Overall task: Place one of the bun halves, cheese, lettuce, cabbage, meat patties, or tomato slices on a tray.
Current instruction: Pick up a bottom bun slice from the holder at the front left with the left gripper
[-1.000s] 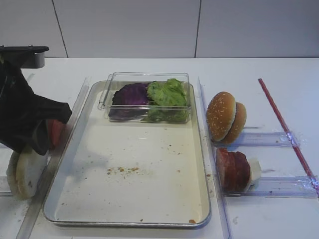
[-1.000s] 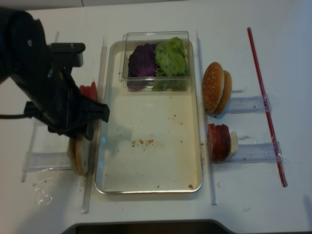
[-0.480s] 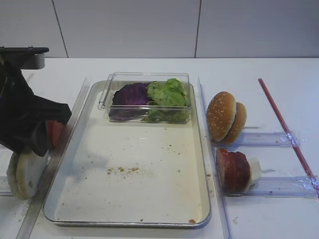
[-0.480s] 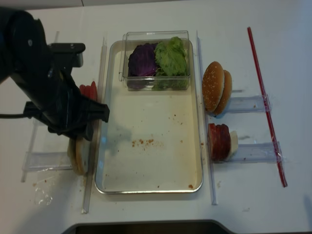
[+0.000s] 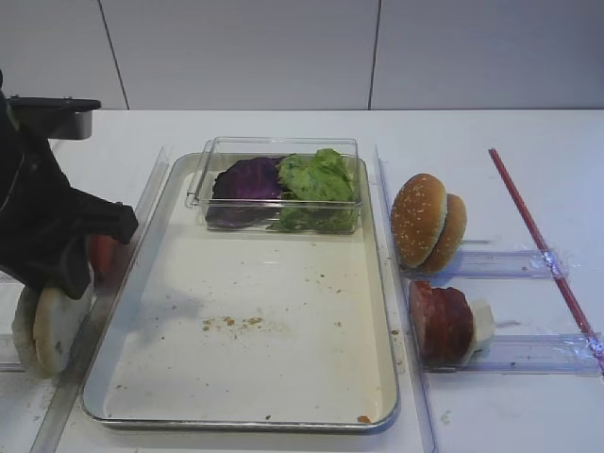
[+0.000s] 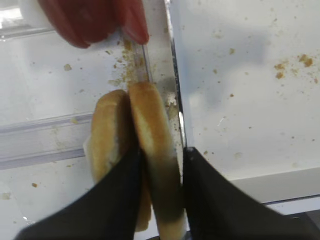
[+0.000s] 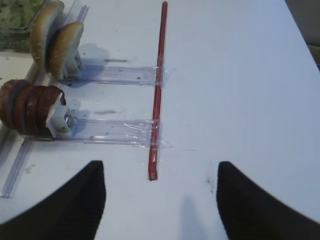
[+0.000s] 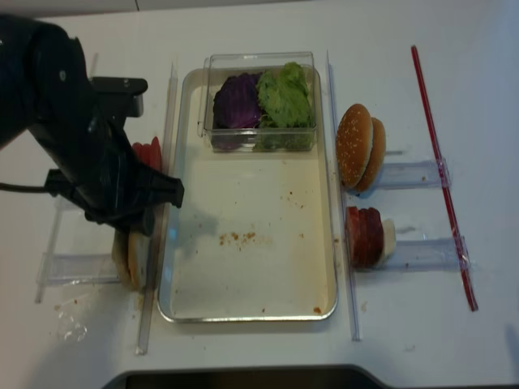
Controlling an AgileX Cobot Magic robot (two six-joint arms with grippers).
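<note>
— Pale bun halves sit on edge at the lower left of my overhead view, just outside the tray's left rim. What do you see from the left wrist?

— I see the left gripper straddling the inner bun half, one dark finger on each face. A second ago the jaws stood wider; now they have narrowed onto the bread and touch both sides. I read that as a grip on it.

— Has the bun left its rack?

— No. It stands in the same spot as before, beside its twin, below the tomato slices.

— And the arm?

— Its black bulk has shifted slightly down and to the right in the high view, nothing more.

— Right side?

— I see the right gripper hovering over bare table, fingers spread apart, nothing between them. Meat patties stay at the tray's right, unchanged.

— Tray contents?

— Lettuce and cabbage lie in the clear box at the top end; crumbs dot the floor.
</note>
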